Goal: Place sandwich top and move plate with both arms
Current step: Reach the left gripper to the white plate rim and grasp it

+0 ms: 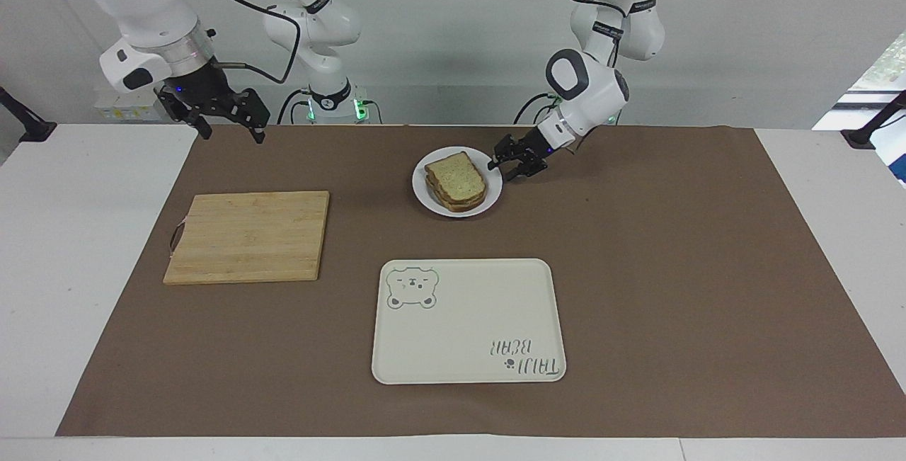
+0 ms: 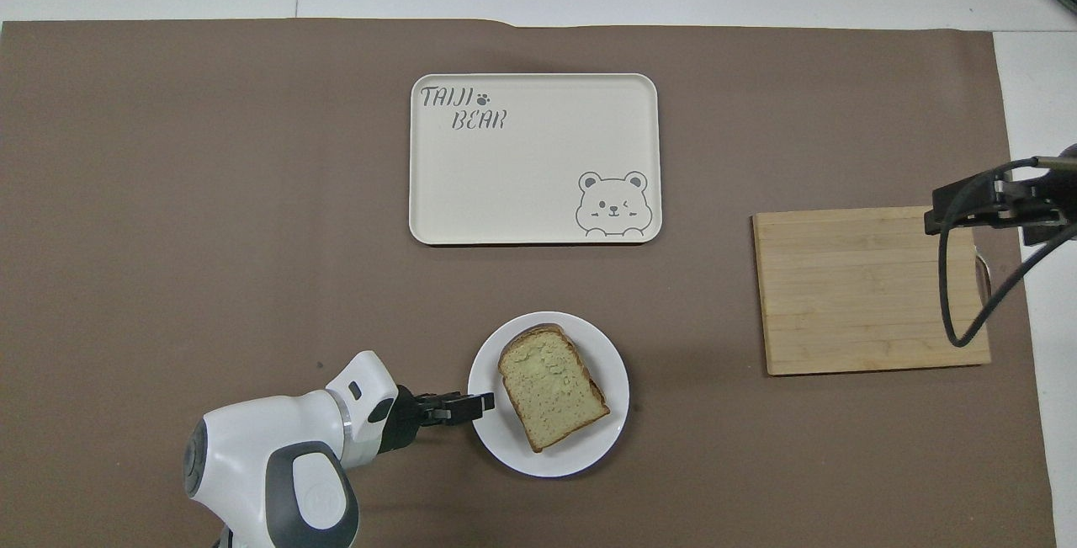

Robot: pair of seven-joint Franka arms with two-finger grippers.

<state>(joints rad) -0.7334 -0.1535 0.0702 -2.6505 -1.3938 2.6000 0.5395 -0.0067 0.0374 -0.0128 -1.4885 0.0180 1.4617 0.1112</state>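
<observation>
The plate (image 1: 488, 200), carrying the sandwich top (image 1: 459, 176) on a stack, lies on the table (image 1: 708, 270) near the robots. Its rim is below the left gripper (image 1: 511, 166); it is not touched or pinched. The right gripper (image 1: 228, 123) is spread, held above the table's edge. If dragged one-sided, the plate could tip.

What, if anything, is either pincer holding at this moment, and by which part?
The left pincer is above the plate rim, holding nothing. The right pincer hangs open, holding nothing.
</observation>
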